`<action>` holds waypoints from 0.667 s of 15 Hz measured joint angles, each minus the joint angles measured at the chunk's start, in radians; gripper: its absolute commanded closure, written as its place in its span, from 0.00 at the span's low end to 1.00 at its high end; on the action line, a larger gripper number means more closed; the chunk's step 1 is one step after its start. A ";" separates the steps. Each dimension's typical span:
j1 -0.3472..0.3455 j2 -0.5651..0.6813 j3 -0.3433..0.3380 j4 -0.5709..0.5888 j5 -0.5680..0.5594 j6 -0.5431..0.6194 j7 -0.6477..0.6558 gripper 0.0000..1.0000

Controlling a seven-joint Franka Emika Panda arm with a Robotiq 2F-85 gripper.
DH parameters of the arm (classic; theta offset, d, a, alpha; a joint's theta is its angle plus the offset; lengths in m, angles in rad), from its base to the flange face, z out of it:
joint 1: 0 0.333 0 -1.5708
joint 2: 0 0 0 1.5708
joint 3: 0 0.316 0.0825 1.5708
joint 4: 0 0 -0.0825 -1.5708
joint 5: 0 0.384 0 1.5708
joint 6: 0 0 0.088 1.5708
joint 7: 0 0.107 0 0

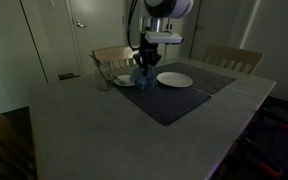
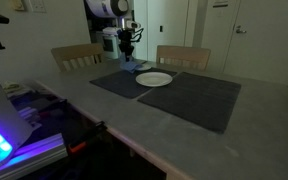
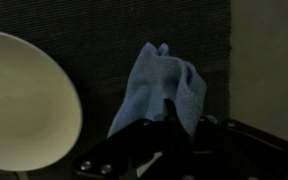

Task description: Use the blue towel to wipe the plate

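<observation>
Wrist view shows us the crumpled blue cloth towel point(image 3: 159, 85) pinched in the black robot gripper point(image 3: 168, 112), jaws drawn narrow on the fabric, over the dark woven placemat point(image 3: 104, 35). We see the round white plate point(image 3: 19, 100) just beside it, and both exterior views place towel and plate on the grey table point(image 1: 84, 125)

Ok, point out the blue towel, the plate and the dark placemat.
blue towel point(image 3: 156, 80), wrist view, middle of the bunched cloth.
plate point(image 3: 24, 100), wrist view, centre of its face.
dark placemat point(image 1: 174, 103), exterior view, bare patch in front of the plate.
</observation>
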 measured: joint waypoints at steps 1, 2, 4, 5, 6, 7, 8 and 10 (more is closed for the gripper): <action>-0.001 -0.013 -0.010 0.003 -0.012 -0.013 0.000 0.98; -0.003 -0.024 -0.021 0.006 -0.026 -0.025 0.000 0.98; -0.006 -0.048 -0.042 0.009 -0.060 -0.049 0.001 0.98; -0.009 -0.059 -0.050 0.009 -0.074 -0.056 0.001 0.98; -0.014 -0.068 -0.056 0.007 -0.085 -0.058 0.001 0.98; -0.020 -0.078 -0.062 0.001 -0.093 -0.058 0.003 0.98; -0.028 -0.089 -0.068 -0.008 -0.096 -0.058 0.007 0.98; -0.046 -0.109 -0.083 -0.031 -0.098 -0.055 0.018 0.98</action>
